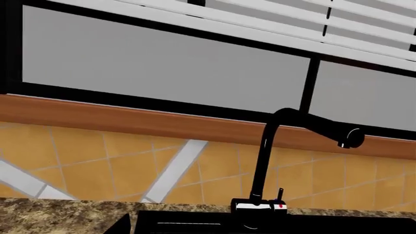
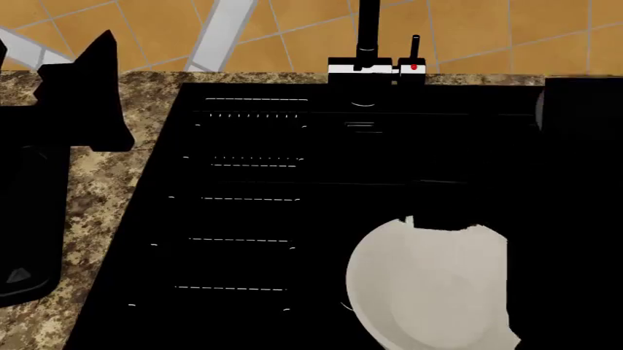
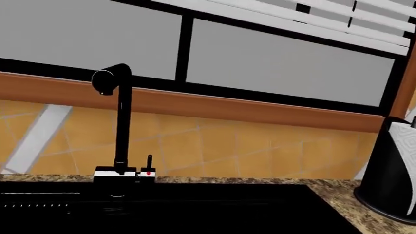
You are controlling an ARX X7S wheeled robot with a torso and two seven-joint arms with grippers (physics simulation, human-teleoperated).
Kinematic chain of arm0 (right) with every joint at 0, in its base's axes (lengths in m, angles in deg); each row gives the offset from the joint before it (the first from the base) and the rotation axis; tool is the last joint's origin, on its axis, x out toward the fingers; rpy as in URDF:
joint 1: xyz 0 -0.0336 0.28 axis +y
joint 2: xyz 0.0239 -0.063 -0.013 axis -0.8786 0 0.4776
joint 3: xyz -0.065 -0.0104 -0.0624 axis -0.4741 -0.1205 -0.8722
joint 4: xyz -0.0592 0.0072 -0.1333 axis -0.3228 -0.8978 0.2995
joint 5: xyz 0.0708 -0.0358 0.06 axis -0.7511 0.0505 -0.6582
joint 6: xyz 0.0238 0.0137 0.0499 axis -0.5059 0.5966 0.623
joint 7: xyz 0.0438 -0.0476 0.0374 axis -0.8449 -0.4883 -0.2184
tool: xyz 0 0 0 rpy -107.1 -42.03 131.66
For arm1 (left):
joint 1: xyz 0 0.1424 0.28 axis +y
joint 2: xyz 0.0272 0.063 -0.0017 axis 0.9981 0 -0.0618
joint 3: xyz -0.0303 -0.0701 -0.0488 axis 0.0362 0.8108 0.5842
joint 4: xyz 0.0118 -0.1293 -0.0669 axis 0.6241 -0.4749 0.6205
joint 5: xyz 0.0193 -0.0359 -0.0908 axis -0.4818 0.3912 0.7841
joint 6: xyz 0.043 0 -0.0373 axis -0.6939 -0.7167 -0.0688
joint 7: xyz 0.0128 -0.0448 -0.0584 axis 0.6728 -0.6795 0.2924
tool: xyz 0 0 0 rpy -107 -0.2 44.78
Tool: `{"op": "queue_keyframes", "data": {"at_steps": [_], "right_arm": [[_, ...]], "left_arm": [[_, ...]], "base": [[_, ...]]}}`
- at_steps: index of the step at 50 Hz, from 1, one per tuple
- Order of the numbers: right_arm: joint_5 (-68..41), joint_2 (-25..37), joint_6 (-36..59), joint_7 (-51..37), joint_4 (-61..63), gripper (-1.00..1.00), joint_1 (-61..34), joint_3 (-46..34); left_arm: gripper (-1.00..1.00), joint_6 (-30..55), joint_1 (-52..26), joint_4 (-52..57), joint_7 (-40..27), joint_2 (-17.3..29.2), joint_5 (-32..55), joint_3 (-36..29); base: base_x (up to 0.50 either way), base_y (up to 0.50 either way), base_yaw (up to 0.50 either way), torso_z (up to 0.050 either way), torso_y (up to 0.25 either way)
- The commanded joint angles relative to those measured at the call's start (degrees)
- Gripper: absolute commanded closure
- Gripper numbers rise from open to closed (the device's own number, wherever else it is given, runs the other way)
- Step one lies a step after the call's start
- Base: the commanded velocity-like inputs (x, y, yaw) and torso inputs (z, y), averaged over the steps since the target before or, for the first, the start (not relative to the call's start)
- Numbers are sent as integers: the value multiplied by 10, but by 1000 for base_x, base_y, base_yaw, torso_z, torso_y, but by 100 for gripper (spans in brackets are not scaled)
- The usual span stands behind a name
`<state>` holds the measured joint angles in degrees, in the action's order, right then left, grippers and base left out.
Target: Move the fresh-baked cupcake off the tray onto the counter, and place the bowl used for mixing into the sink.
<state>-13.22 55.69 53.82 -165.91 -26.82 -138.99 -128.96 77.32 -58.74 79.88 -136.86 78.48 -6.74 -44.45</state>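
The white bowl [image 2: 419,292] shows low in the black sink [image 2: 244,219], to the right of the ribbed drainboard. My right arm [image 2: 570,219] hides the bowl's right side, and a black part overlaps its far rim. The right gripper's jaws are lost against the black sink in both views. My left gripper [image 2: 49,58] hovers over the speckled counter [image 2: 98,189] left of the sink. It is open, with one fingertip [image 1: 120,225] showing and nothing between the fingers. The cupcake is out of view, but the black tray shows on the counter at the left edge.
The black faucet [image 2: 370,44] with a red dot [image 2: 415,67] stands at the sink's back edge, in front of the orange tiled wall. A paper-towel roll in a black holder [image 3: 393,170] stands on the counter right of the sink.
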Motion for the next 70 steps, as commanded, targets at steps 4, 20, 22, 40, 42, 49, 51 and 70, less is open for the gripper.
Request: {"op": "queue_keyframes", "data": {"at_steps": [4, 20, 22, 40, 42, 49, 51, 70], "right_arm": [[77, 6, -63, 36, 42, -100, 64, -6], [94, 16, -76, 38, 40, -100, 66, 6], [93, 17, -76, 39, 38, -100, 66, 7], [83, 18, -60, 42, 41, -100, 50, 18], [81, 17, -58, 42, 40, -100, 48, 19], [81, 19, -61, 44, 38, -100, 50, 23], [84, 15, -64, 48, 32, -100, 55, 22], [88, 8, -52, 45, 35, -100, 47, 30]], "left_arm": [[-100, -3, -1, 0, 0, 2, -2, -4], [-100, -7, -1, 2, -1, 5, -1, -6], [-100, -7, -1, 2, -3, 5, -1, -6], [-100, -22, -1, 19, 1, 8, -6, -2], [-100, -20, -3, 21, 1, 8, -9, -6], [-100, -21, -15, 25, -11, 12, 14, 8], [-100, -11, -23, 27, -33, 13, 50, 12], [-100, 2, -80, 29, -93, 28, 134, 27]], "base": [[0, 0, 0, 0, 0], [0, 0, 0, 0, 0], [0, 0, 0, 0, 0], [0, 0, 0, 0, 0], [0, 0, 0, 0, 0], [0, 0, 0, 0, 0], [0, 0, 0, 0, 0], [0, 83, 0, 0, 0]]}}
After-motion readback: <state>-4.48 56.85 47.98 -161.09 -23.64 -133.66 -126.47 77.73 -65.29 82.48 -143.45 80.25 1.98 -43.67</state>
